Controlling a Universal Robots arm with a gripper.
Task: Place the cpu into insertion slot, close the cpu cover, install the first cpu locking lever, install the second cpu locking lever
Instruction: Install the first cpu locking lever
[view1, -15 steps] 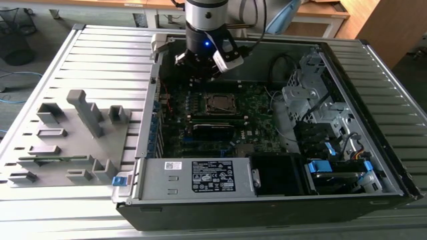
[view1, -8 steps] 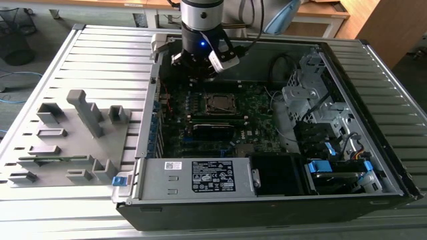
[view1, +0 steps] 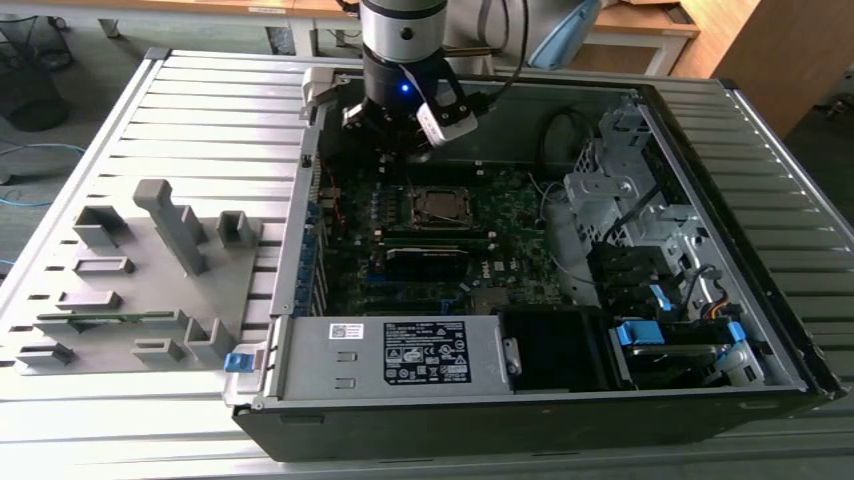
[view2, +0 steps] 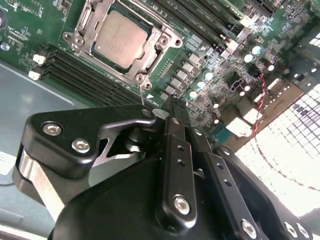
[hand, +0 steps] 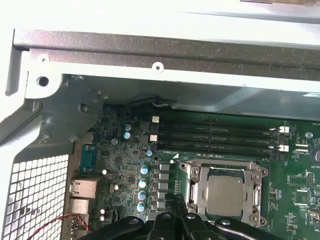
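Cpu (view2: 120, 35) is seated in the insertion slot (hand: 203, 195), and the cpu cover (view2: 150, 56) is laid flat around it. The tool (view2: 176, 102) is clenched and empty, near the socket's far side. The first lever step is judged in hand; fine aim at a thin lever is called for.

In the first wrist view the claw (hand: 176, 200) hides one edge of the cpu cover (hand: 225, 166) from us.

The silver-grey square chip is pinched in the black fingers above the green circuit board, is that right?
No. The silver-grey square chip lies in the metal-rimmed socket on the green circuit board, as the second wrist view shows; the black fingers are above it.
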